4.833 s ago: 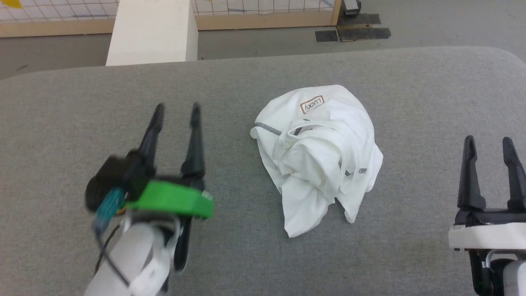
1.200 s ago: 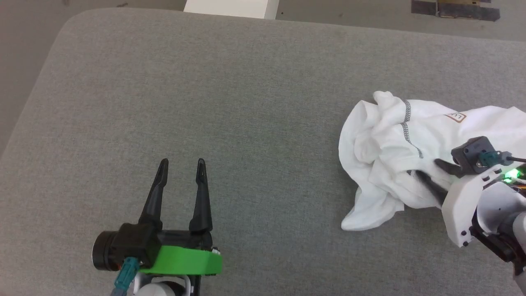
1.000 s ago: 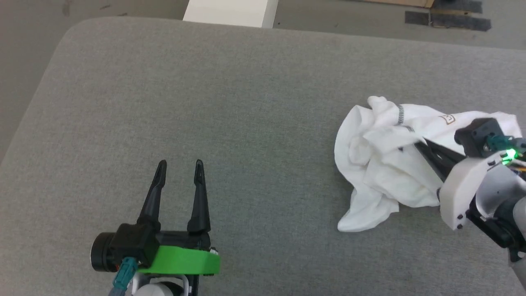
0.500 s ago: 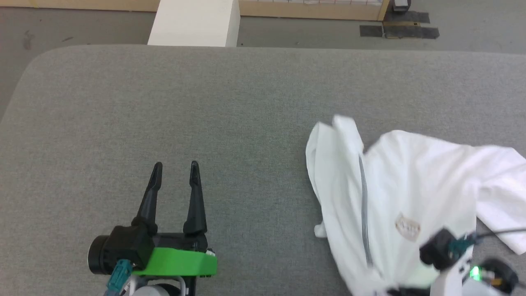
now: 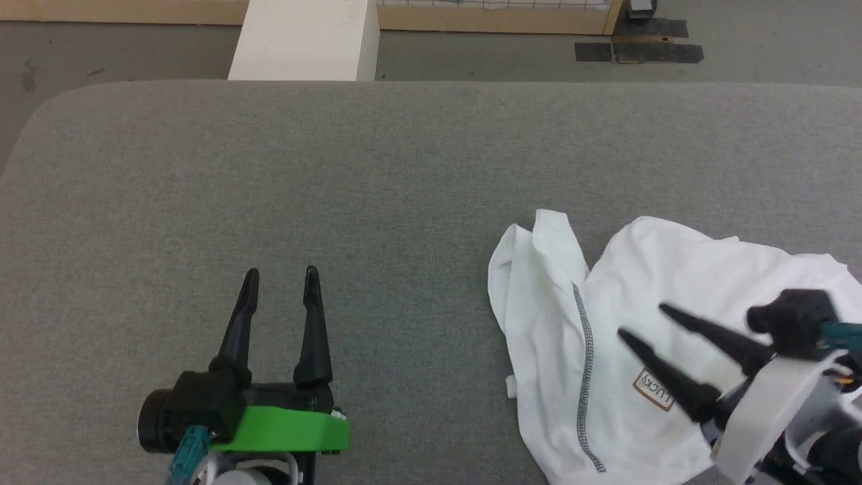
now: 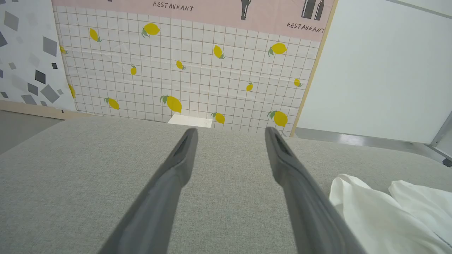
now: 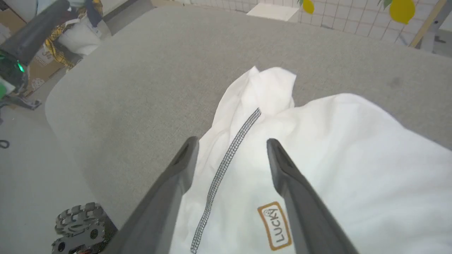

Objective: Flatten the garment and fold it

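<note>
Rumpled shirt (image 5: 673, 323) at near right edge of surface (image 5: 337, 168) — thin, soft, light, likely to slide and bunch. Over it, by patch (image 5: 653, 389), right pincer (image 5: 643, 321) spread, holding nothing; left pincer (image 5: 280, 271) spread, well apart. Best pinched at hem or stitched seam (image 5: 584, 364).

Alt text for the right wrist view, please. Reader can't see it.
The right gripper stands open over a rumpled white T-shirt lying on a grey padded surface. A dark zigzag seam runs between its two dark fingers, and a brown-bordered LUCKY patch sits beside one finger.
</note>
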You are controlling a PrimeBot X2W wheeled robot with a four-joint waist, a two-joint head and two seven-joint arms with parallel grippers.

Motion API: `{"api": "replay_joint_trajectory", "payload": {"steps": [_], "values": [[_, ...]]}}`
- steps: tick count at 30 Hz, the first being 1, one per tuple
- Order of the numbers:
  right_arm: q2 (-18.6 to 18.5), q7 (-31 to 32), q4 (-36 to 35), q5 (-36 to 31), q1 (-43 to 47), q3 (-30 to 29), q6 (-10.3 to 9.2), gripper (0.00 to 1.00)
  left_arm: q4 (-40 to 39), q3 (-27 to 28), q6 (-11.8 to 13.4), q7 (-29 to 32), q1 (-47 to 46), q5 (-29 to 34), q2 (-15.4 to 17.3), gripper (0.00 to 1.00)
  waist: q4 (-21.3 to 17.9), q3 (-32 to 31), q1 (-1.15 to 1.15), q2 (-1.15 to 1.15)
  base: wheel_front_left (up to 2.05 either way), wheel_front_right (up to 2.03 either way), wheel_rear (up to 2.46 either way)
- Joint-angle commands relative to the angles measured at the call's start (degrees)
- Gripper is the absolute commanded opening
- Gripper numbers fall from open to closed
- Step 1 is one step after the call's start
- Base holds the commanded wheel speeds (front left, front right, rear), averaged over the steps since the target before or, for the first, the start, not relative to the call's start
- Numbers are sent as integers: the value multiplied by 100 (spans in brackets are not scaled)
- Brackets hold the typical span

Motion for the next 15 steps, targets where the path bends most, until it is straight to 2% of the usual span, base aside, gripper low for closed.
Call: {"api": "replay_joint_trajectory", "payload": {"steps": [1,4,7,11,15], "values": [[269,-418,-51,-249,-103,-357,-9,100,-30,34,-35,-22,94,56,-19,100,-59,-26,0,0,0,0,0],[929,-1251,23,-1001,-68,-1241,-9,100,-99,86,-57,-22,125,118,-19,100,-97,-1,0,0,0,0,0],[1767,-1973,154,-1811,153,-2065,-9,100,-206,137,-64,-22,183,201,-19,100,-142,41,0,0,0,0,0],[2565,-2597,349,-2744,492,-2743,-9,100,-302,191,-58,-22,256,276,-19,100,-212,132,0,0,0,0,0],[2884,-2857,529,-2935,630,-2915,-9,100,-299,142,-127,-22,127,371,-18,100,-325,265,0,0,0,0,0]]}}
